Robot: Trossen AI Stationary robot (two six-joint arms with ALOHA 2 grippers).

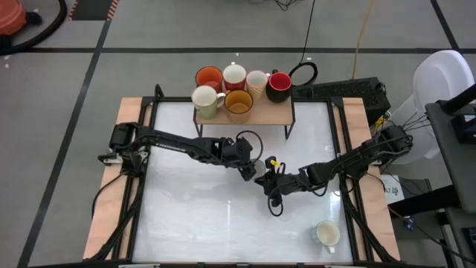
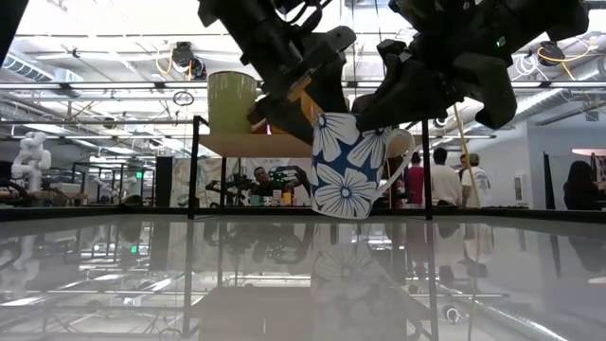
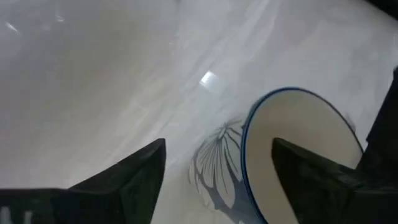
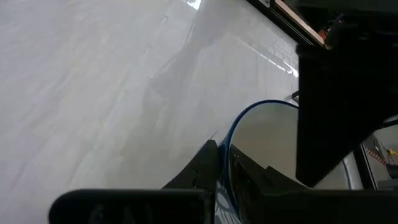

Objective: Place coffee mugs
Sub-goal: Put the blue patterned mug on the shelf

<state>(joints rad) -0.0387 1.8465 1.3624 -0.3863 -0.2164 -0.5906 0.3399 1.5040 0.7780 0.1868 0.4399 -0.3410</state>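
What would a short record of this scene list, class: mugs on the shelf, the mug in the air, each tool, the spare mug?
Shelf: six mugs
Raised mug: blue-flowered mug, off the table
Left tool: open, one finger inside the flowered mug
Right tool: shut on the flowered mug's rim
Spare mug: cream mug, alone on the table near the right arm's side

A small wooden shelf [image 1: 277, 112] stands at the table's [image 1: 186, 223] far edge; people [image 2: 456, 178] stand far behind.
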